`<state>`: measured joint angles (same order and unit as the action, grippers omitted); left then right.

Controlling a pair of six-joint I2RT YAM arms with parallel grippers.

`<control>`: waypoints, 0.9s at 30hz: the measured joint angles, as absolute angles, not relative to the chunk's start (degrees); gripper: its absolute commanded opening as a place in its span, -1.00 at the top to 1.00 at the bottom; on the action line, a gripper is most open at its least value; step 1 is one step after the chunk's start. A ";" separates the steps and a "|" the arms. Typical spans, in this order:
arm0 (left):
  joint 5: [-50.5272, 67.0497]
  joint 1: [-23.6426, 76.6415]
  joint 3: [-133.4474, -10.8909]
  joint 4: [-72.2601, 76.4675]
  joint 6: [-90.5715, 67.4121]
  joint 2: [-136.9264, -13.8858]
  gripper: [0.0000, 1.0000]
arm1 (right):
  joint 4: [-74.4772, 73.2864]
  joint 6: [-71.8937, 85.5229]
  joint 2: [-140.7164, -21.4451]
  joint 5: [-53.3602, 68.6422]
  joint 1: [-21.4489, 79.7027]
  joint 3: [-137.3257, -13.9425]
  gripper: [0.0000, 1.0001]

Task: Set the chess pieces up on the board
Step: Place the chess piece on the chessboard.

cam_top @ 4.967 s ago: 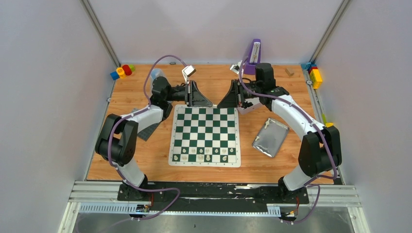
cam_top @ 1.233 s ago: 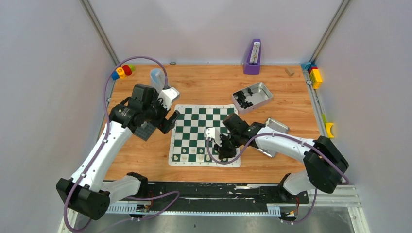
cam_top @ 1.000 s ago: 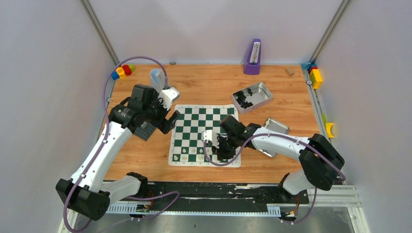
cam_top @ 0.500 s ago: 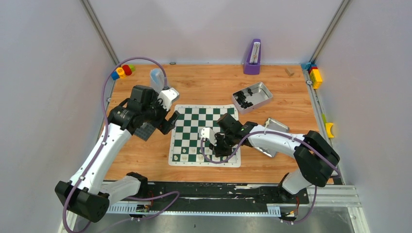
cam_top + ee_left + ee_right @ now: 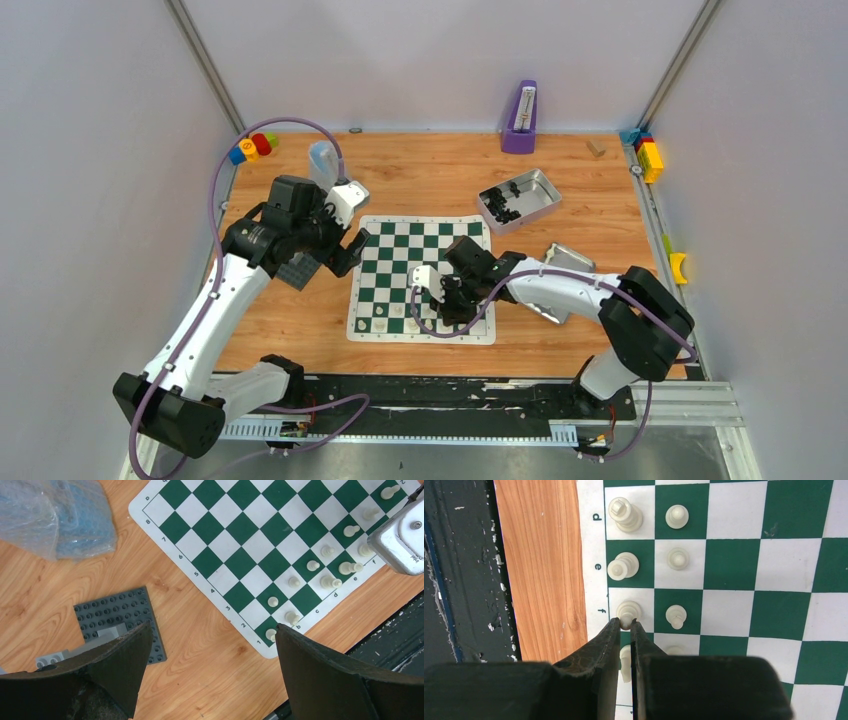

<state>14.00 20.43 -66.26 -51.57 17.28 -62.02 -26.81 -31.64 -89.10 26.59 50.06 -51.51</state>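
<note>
Cream chess piece (image 5: pixel 624 659) sits pinched in near-closed right jaws.

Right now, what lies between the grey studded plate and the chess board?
Only bare wooden tabletop. The left wrist view shows the grey plate and the board lying apart, with nothing on the strip of wood between them.

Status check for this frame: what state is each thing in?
board: unfolded, lying flat.
chess pieces: standing on the near two rows.
left gripper: open, empty.
right gripper: shut, pinching a pale piece at the board's near edge.
tin: open, dark pieces inside.
</note>
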 measured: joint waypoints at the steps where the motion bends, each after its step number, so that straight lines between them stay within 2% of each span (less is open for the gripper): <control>1: 14.04 20.43 -66.26 -51.57 17.28 -62.02 -1.00 | -26.81 -31.64 -89.19 26.55 50.09 -51.51 0.89; 5: 14.06 20.43 -66.26 -51.57 17.28 -62.02 -1.00 | -26.70 -31.62 -89.21 26.41 50.15 -51.51 0.77; 13: 14.06 20.43 -66.26 -51.57 17.28 -62.00 -1.00 | -26.74 -31.46 -89.21 26.22 50.22 -51.46 0.40; 27: 14.04 20.43 -66.26 -51.57 17.30 -62.00 -1.00 | -28.67 -30.52 -83.92 25.34 50.11 -51.55 0.20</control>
